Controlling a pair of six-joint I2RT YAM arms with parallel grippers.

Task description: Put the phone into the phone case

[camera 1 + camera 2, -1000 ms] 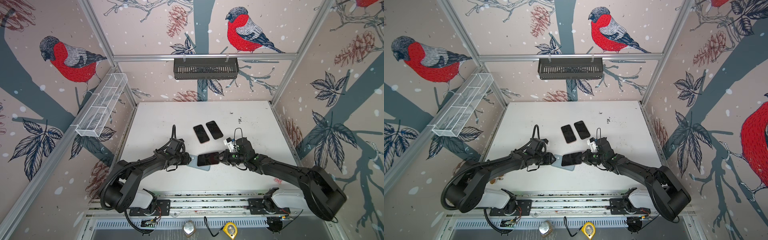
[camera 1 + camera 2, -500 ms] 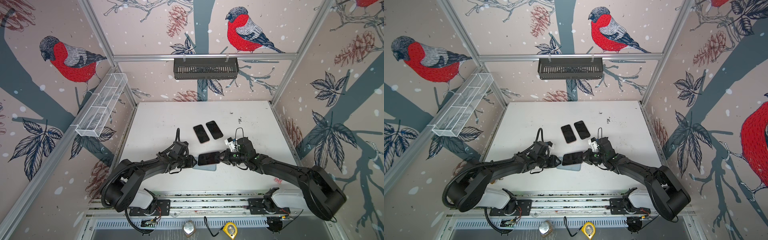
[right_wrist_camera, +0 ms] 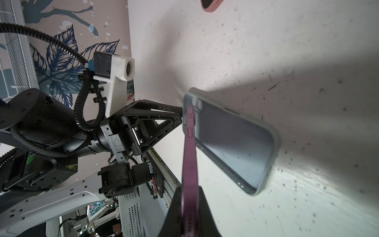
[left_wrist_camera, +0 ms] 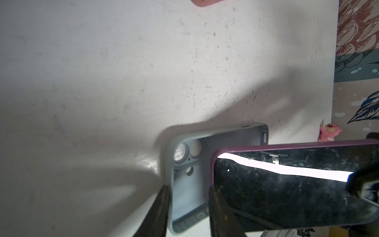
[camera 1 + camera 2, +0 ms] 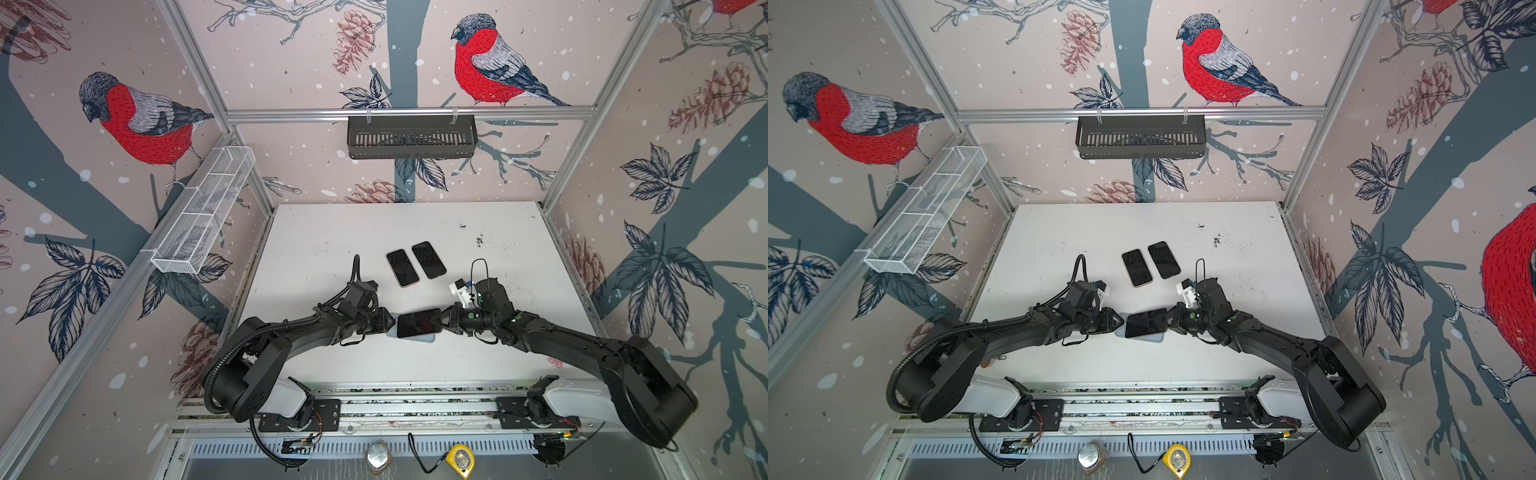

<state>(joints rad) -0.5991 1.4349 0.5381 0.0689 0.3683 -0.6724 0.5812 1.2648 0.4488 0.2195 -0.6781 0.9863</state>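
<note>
Right gripper [image 3: 189,188]: clamped on one end of the phone [image 3: 189,143], which hangs tilted over the phone case [image 3: 231,143], not seated. Left gripper [image 4: 188,187]: jaws apart astride the case's camera end, and a firm pinch cannot be confirmed. Likely fault: a misaligned corner rides the rim and shoves the loosely held case along the table [image 5: 332,232]. The case holds nothing yet; the wall rack [image 5: 411,137] and mesh basket [image 5: 203,212] show no contents.

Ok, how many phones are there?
3. A pink phone and a dark phone lie side by side mid-table; the purple phone is in the right end effector, over the blue case.
</note>
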